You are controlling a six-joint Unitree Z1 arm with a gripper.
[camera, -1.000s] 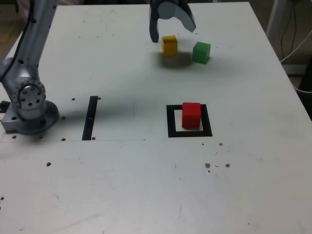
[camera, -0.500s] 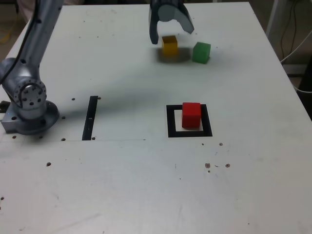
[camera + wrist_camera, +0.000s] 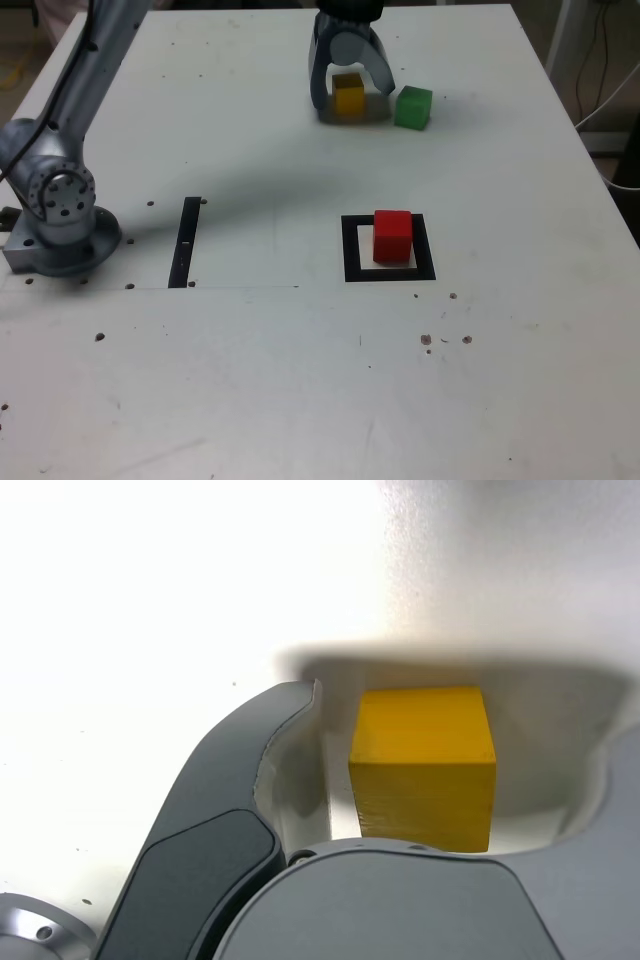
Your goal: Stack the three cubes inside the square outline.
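Observation:
The yellow cube (image 3: pixel 348 97) sits on the white table at the far side, between the two fingers of my gripper (image 3: pixel 351 100), which has come down over it. The jaws are open, with a gap showing on each side of the cube. In the wrist view the yellow cube (image 3: pixel 425 770) lies between the dark fingers (image 3: pixel 240 780), apart from them. The green cube (image 3: pixel 412 107) stands just to the exterior view's right of the gripper. The red cube (image 3: pixel 392 236) rests inside the square outline (image 3: pixel 350 252).
A thin black strip (image 3: pixel 185 241) lies on the table at the exterior view's left, near the arm's base (image 3: pixel 60 215). The table's far edge runs just behind the gripper. Cables (image 3: pixel 605 90) hang off the table's right side.
The gripper has dropped down around the yellow cube and its jaws have narrowed a little. The cubes have not moved.

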